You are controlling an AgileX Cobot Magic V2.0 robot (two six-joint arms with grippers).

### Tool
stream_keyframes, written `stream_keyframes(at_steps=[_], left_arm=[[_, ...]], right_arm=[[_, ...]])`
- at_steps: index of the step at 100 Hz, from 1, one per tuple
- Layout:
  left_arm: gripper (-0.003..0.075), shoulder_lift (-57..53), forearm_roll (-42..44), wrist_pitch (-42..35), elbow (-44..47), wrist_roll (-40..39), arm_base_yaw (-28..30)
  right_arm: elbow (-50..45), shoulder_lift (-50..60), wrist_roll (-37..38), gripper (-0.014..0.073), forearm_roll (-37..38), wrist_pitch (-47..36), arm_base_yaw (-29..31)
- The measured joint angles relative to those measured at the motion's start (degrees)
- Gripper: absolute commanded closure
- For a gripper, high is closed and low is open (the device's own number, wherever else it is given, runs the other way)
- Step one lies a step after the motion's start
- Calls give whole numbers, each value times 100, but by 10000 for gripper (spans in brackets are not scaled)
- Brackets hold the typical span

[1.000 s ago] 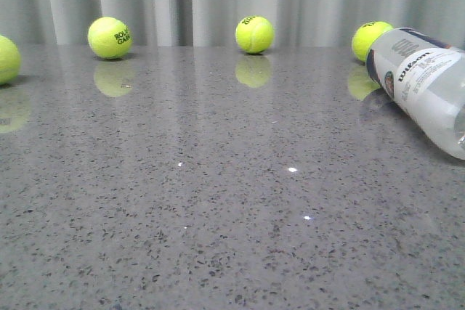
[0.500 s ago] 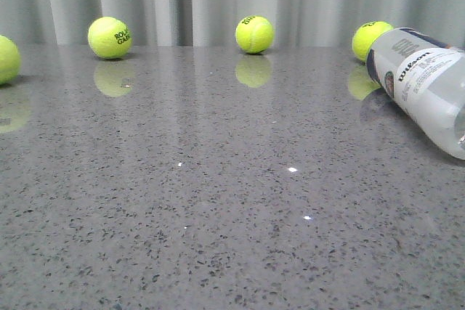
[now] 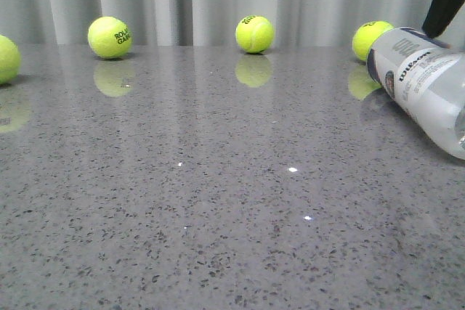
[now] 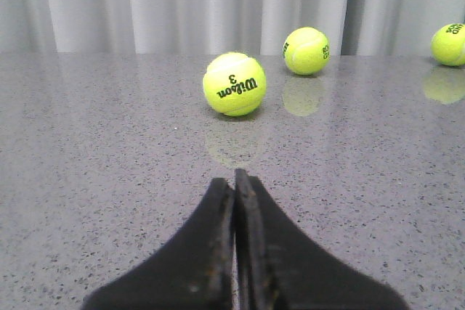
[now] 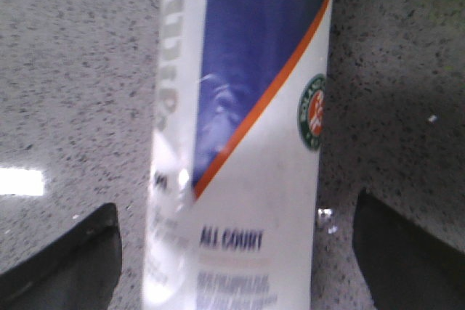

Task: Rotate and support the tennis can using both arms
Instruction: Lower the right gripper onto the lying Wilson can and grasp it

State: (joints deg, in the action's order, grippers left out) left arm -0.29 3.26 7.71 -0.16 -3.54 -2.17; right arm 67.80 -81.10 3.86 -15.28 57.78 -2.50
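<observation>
Tennis can [image 3: 425,85] — lying on its side at the right edge of the grey speckled desk [image 3: 218,201], just beside a tennis ball [image 3: 370,38]. Right gripper [image 5: 232,252] — fingers [image 5: 73,259] spread wide either side of the can, apart from it. Left gripper [image 4: 234,252] — fingers pressed together, holding nothing, low over the desk, with another ball [image 4: 234,83] beyond.

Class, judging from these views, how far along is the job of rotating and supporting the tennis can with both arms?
Nothing looks done: the tennis can lies on its side on the table. In hand: the right gripper is open, its fingers astride the can with gaps on both sides. Left: closing on it, rotating it, and bringing in the left gripper, which is shut and faces loose tennis balls.
</observation>
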Motion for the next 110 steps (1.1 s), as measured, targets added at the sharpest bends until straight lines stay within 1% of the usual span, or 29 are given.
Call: stream_keyframes(at_steps=[19,31,38,48,53,57,62,75,86,110], left_arm=[[741,0,0,0,0,0,0],[741,0,0,0,0,0,0],[741,0,0,0,0,0,0],[741,0,0,0,0,0,0],[741,0,0,0,0,0,0],[741,0,0,0,0,0,0],[741,0,0,0,0,0,0],[741,0,0,0,0,0,0],[741,0,0,0,0,0,0],[741,0,0,0,0,0,0]], right_arm=[[158,-689,-34,-42,-154,-36,0],[221,-930,-57,-31,-272,-67,0],[248,-1004,-70,32,-293,-77,0],[257,-1019,-70,186,-318,-77,0],[257,-1028,-70,249,-318,-77,0],[257,-1028,-70,288,-318,-77,0],[257,-1028,-70,316,-318,-77,0],[339,-1032,-175,323,-318,-37,0],[618,-1041,-386,323,-318,131,-44],[1436,-1135,-1795,323,-318,584,-507]])
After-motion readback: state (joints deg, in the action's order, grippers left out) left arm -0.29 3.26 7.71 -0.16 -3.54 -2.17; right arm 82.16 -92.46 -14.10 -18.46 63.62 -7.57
